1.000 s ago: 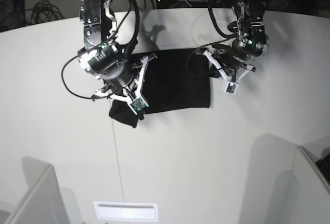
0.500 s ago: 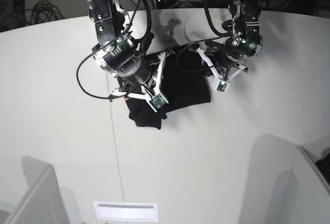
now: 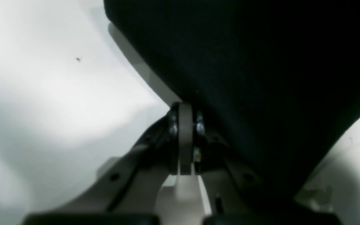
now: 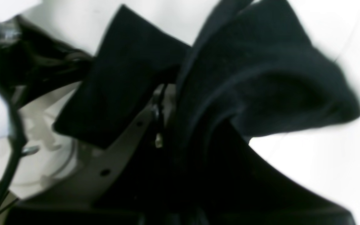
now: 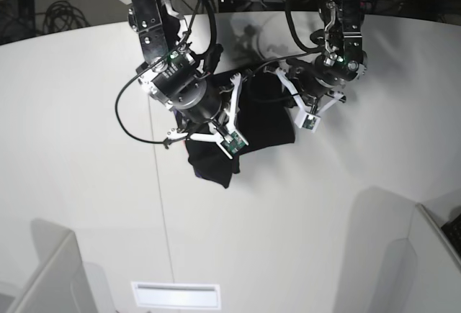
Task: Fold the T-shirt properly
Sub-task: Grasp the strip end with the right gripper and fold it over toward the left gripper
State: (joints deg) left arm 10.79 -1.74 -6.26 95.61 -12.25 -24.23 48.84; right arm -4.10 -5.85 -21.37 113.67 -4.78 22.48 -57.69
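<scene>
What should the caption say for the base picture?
Two robot arms fold a black T-shirt on a white table.

The T-shirt point(image 5: 263, 115) is soft black cloth, matt all over, with a faint fuzzy nap where the right wrist view catches its folds point(image 4: 261, 78); no sheen anywhere on it. The table point(image 5: 86, 183) is white and smooth, a dull satin finish that takes soft shadows and a pale glare. The left claw point(image 3: 184, 125) looks like grey matt plastic, with small bright metal screws or pins glinting at its tip. The right claw point(image 4: 159, 103) has a similar grey plastic finger with drilled holes and a shiny metal bit. Both arms carry black casings, slightly glossy, white plastic brackets point(image 5: 306, 115) and rubbery black cables point(image 5: 133, 122).
</scene>
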